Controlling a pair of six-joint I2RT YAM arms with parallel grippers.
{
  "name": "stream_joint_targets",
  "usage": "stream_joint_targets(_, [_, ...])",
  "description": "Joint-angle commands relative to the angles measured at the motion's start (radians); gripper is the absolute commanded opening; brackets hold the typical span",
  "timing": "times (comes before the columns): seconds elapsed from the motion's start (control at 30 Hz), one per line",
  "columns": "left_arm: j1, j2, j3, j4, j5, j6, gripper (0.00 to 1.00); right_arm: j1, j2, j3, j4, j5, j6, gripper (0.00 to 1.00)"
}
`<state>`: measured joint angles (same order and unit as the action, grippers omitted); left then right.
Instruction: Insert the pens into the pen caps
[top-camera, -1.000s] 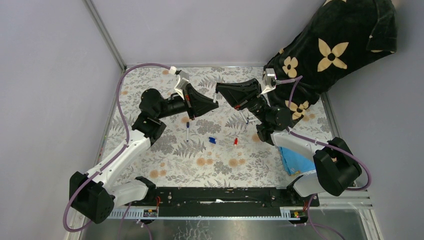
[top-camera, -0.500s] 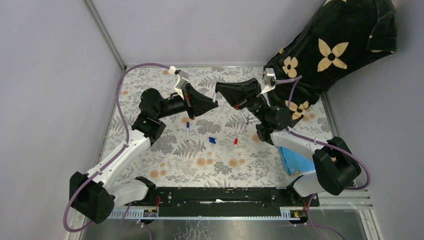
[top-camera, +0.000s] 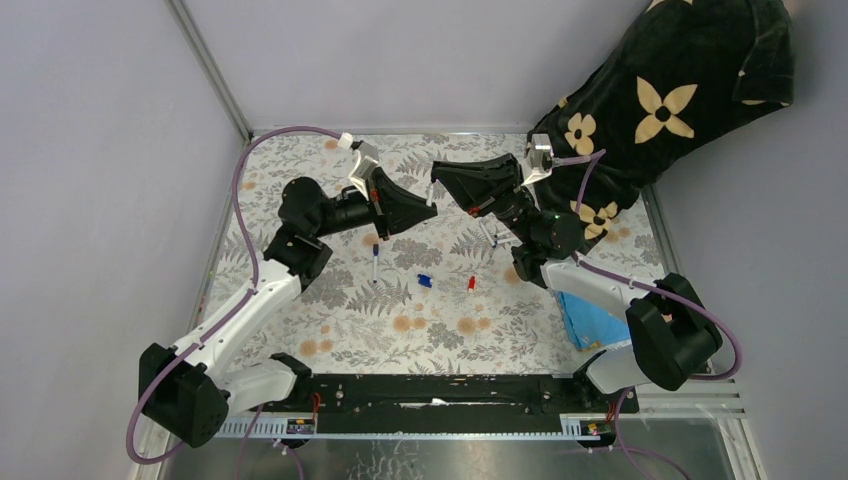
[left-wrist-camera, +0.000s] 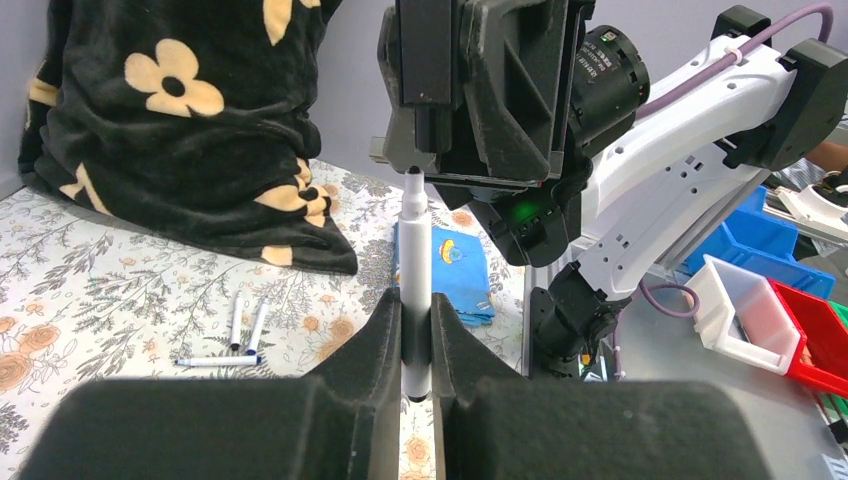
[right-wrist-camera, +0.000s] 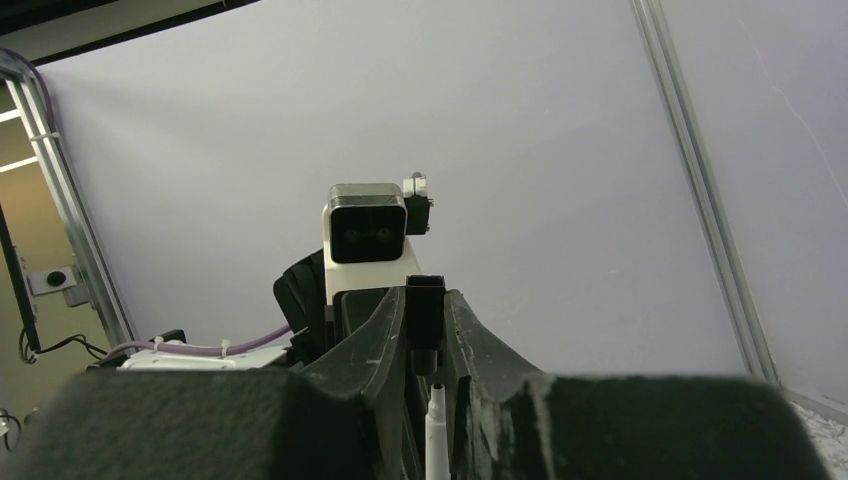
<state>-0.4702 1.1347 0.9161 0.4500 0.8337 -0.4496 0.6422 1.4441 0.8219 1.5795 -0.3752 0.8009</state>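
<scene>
- My left arm (top-camera: 245, 305) reaches up from its base, elbow bent, forearm pointing right toward mid-table.
- My left gripper (top-camera: 428, 207) hangs above the table, jaws pinched tight on a pen (left-wrist-camera: 415, 250).
- My right arm (top-camera: 600, 285) is folded at the elbow, forearm pointing left.
- My right gripper (top-camera: 437, 186) faces the left one, tips nearly meeting, jaws clamped on a black cap (right-wrist-camera: 425, 300).
</scene>
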Motion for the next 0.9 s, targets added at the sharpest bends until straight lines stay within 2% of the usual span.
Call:
stream_joint_targets(0.0, [0.002, -0.003, -0.002, 0.021, 0.019, 0.009, 0.0, 0.004, -0.001, 0.048, 0.042, 0.021, -0.011, 0.0])
stream_joint_targets(0.87, [0.004, -0.013, -0.008, 0.019, 0.004, 0.014, 0.0, 0.004, -0.011, -0.025, 0.027, 0.004, -0.004, 0.0])
